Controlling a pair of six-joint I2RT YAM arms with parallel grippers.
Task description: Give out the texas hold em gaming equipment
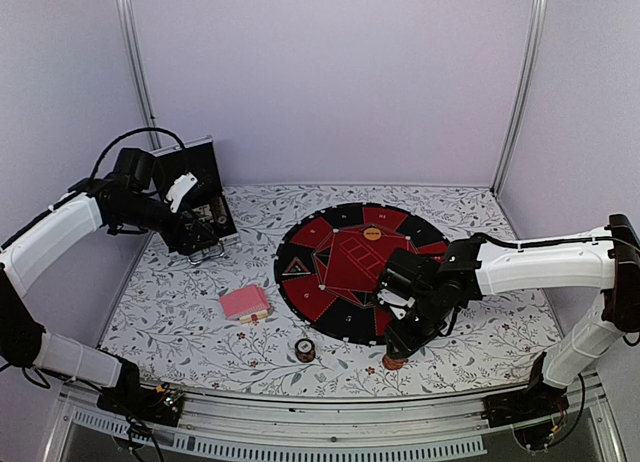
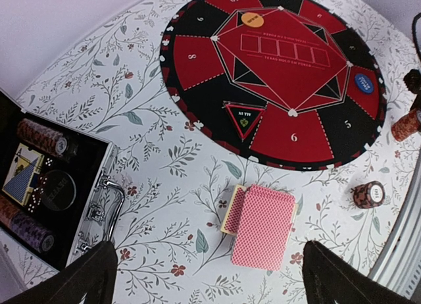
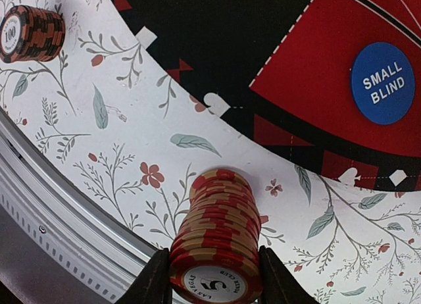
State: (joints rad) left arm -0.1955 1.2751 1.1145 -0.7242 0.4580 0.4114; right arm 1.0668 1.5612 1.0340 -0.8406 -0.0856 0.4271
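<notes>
— How was the right gripper [image 3: 216, 272] found?

— It was seen lowered over the red stack [image 3: 220, 218], with a finger pressed against each side of the chips. The stack was grasped while standing on the table [image 3: 99, 152], just off the edge of the mat [image 3: 217, 47] and near the front rail. A "5" could be read on the top chip.

— And the left gripper [image 2: 209, 251]?

— Its fingers [image 2: 85, 278] were spread wide, and nothing was held between them. In the top view it was seen raised over the open case [image 1: 205, 182] at the table's far left.

— Where was the rest of the equipment seen?

— The deck [image 2: 263, 226] was laid pink backs up on the table, to the left of the mat, with a few cards slid out to one side. The brown stack [image 2: 368, 194], marked "100", was set apart from the red one, nearer the deck. The orange disc [image 2: 252, 19] was placed at the far side of the mat, and the blue disc [image 3: 382, 83], lettered "SMALL BLIND", on a red field near the red stack. More chips [image 2: 43, 136] were left lying in the case.
</notes>
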